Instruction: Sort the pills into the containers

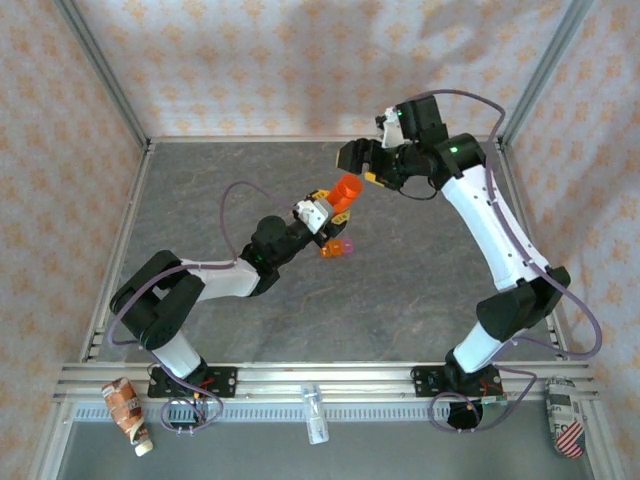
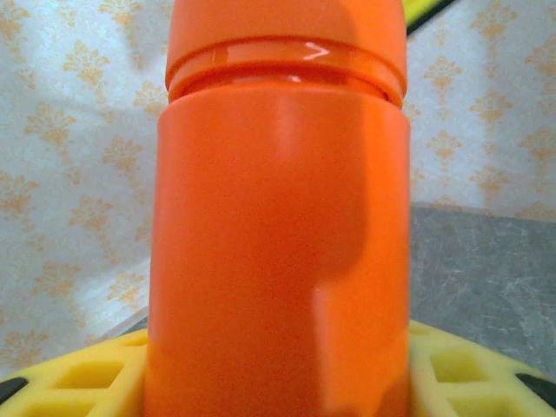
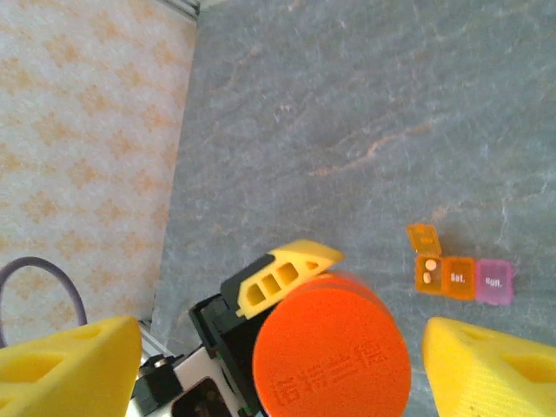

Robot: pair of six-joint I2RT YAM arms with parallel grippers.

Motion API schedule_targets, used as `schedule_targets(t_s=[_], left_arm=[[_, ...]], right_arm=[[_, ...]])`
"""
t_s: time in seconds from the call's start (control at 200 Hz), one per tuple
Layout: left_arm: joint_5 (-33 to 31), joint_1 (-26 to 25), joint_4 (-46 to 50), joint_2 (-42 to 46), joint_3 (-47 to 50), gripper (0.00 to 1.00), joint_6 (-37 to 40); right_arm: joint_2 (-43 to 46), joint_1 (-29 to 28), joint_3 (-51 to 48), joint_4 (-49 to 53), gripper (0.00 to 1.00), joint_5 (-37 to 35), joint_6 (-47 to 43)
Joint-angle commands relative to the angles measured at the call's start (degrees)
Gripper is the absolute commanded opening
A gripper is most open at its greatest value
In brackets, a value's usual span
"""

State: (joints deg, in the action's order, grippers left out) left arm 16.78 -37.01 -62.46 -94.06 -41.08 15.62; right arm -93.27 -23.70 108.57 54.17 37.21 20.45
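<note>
**Ana:** Grey stone-look table (image 1: pixel 250 320), flowered wallpaper on the walls behind it. Where's the pill box?

**Ben:** The pill box (image 3: pixel 460 278) lies flat near the middle of the table. From overhead it sits just beside the left gripper (image 1: pixel 335 208). Its orange and pink compartments are joined side by side. One orange lid stands flipped open, with something small and pale inside.

**Ana:** And the left gripper?

**Ben:** It's pinching an orange bottle (image 2: pixel 278 243) low on its body, with yellow fingers (image 2: pixel 78 378) on both sides. The bottle is held up off the table, its cap (image 3: pixel 330 356) on.

**Ana:** The right one?

**Ben:** The right gripper (image 3: pixel 282 365) hangs over the cap, fingers spread wide. There's one finger on each side, with a gap between finger and cap.
</note>
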Motion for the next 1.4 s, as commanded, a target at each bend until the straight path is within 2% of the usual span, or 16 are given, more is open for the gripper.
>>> schedule_targets(t_s=[0.0,0.17,0.315,0.49,0.941,1.396], left_arm=[[4.54,1.05,-4.85,0.87,-0.93,0.0,-3.52],[13.7,3.27,-4.69,1.67,-1.1,0.0,-8.74],[21.99,5.16,-5.82,1.43,-2.18,0.0,-15.93],[27.16,5.71,-6.33,0.74,-3.42,0.0,-20.87],[30.3,5.8,-6.62,-0.84,-4.89,0.0,-24.13],[30.86,5.81,-6.62,-1.33,-5.33,0.0,-24.57]], right_arm=[[2.22,1.9,1.12,3.26,0.84,-1.38,-2.27],[5.12,2.9,0.3,4.77,0.83,-1.41,-10.2],[5.93,2.92,0.06,8.38,0.83,2.32,-19.52],[4.05,2.82,1.8,12.45,0.83,5.6,-24.05],[0.73,-0.07,3.93,13.33,0.81,6.5,-25.32],[-0.75,-0.29,4.28,12.49,0.69,6.65,-24.49]])
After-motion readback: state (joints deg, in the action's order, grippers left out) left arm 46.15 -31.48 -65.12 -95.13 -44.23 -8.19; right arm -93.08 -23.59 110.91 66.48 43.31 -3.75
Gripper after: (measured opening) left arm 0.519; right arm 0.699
